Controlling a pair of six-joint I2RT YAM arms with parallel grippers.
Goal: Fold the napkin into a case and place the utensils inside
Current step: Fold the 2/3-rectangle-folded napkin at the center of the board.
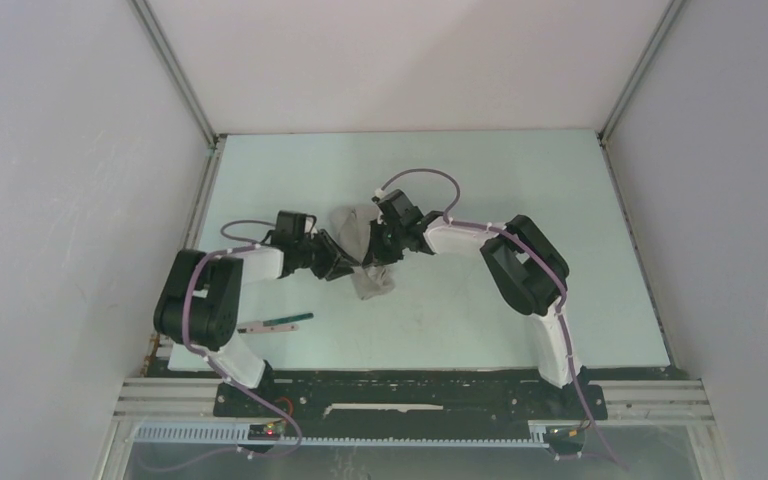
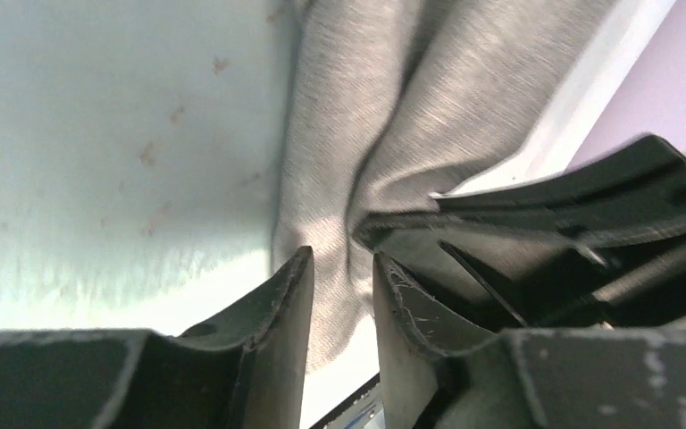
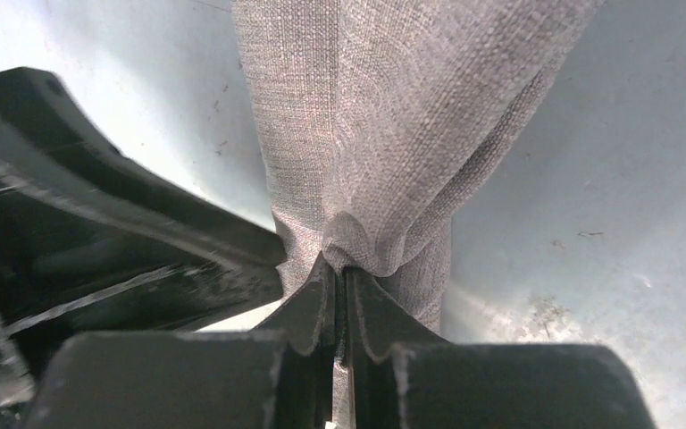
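Note:
The light grey napkin (image 1: 365, 262) is bunched on the table between the two grippers at mid-table. My right gripper (image 3: 339, 268) is shut on a gathered fold of the napkin (image 3: 384, 134), which fans out above its tips. My left gripper (image 2: 341, 264) stands open with a narrow gap; the napkin (image 2: 384, 116) lies just past its tips and shows through that gap. In the top view the left gripper (image 1: 343, 264) and right gripper (image 1: 378, 250) nearly touch. One of the utensils, with a dark green handle (image 1: 282, 321), lies on the table by the left arm.
The pale green table (image 1: 520, 190) is bounded by white walls on three sides. The right gripper's black body (image 2: 589, 223) fills the right of the left wrist view. The left gripper's body (image 3: 98, 232) crowds the left of the right wrist view.

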